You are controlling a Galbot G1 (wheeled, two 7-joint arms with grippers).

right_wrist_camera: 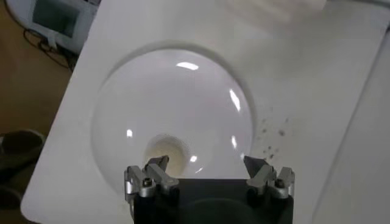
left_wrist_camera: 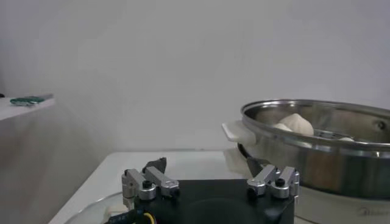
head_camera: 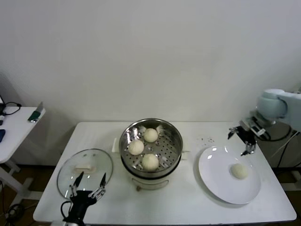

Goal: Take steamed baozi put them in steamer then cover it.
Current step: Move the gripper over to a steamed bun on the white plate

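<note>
The steel steamer [head_camera: 175, 136] stands mid-table on its cream base and holds three baozi [head_camera: 150, 161] on the perforated tray. One baozi [head_camera: 239, 171] lies on the white plate [head_camera: 216, 176] at the right. It also shows in the right wrist view [right_wrist_camera: 166, 154]. My right gripper [head_camera: 240, 140] is open and empty, hovering above the plate's far edge, behind the bun. The glass cover [head_camera: 84, 170] with its cream handle lies flat on the table left of the steamer. My left gripper [head_camera: 88, 183] is open and empty over the cover's near edge. The steamer's rim [left_wrist_camera: 317, 134] shows in the left wrist view.
A second white table [head_camera: 16, 127] stands at the far left with a green object [head_camera: 34, 114] and cables. A white wall runs behind the table. Small dark specks [head_camera: 205, 140] lie behind the plate. Grey equipment [head_camera: 287, 141] stands off the right edge.
</note>
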